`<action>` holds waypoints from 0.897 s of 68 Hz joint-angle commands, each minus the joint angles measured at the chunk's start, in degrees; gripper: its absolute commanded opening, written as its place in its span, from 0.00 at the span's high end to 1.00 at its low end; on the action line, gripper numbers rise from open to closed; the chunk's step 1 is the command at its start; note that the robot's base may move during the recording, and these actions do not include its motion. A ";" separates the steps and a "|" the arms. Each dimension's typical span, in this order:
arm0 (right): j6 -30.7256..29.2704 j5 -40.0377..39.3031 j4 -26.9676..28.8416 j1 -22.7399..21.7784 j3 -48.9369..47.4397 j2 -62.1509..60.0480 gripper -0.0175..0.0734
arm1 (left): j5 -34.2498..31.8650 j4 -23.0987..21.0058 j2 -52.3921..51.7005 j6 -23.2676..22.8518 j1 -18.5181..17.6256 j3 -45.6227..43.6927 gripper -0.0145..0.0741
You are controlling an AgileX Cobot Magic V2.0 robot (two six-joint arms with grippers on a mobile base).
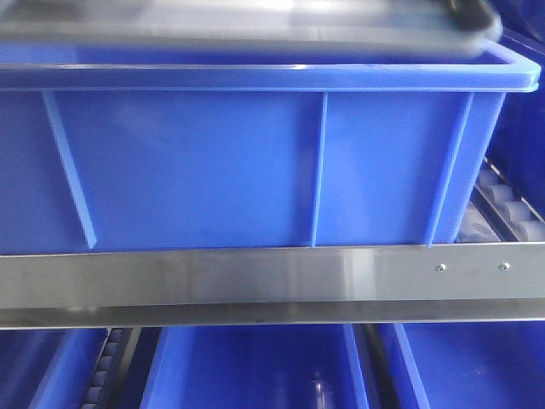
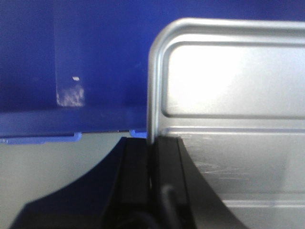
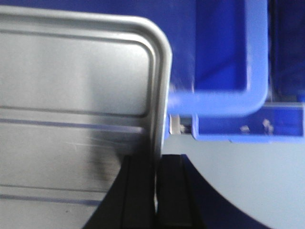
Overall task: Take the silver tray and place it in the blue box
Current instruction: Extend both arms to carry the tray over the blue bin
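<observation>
Left wrist view, your inventory: silver tray [image 2: 228, 71], one rim clamped in left gripper [image 2: 152, 143], opposite rim clamped in right gripper [image 3: 156, 160]; tray over blue box [image 1: 213, 170].

The left gripper [image 2: 152, 155] is closed on the rim of the silver tray [image 2: 228, 71]. Its two black fingers [image 2: 136, 167] stand parallel, with only the thin metal edge between them (one pad on each face of the rim). The right gripper [image 3: 156, 167] clamps the opposite rim in the same way, its fingers [image 3: 138, 181] straight and close together, just below a rounded corner.
</observation>
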 commanded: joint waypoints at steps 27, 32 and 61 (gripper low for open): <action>-8.18 -20.20 1.85 -8.59 -13.30 6.69 0.74 | -22.23 -15.30 4.18 14.56 12.10 -6.75 0.94; -8.18 -22.35 1.85 -10.08 -13.96 8.37 0.74 | -24.35 -15.39 5.79 15.67 13.72 -7.68 0.94; -8.18 -28.20 1.85 -14.98 -14.30 16.39 0.74 | -29.67 -15.27 13.50 16.58 17.80 -9.25 0.94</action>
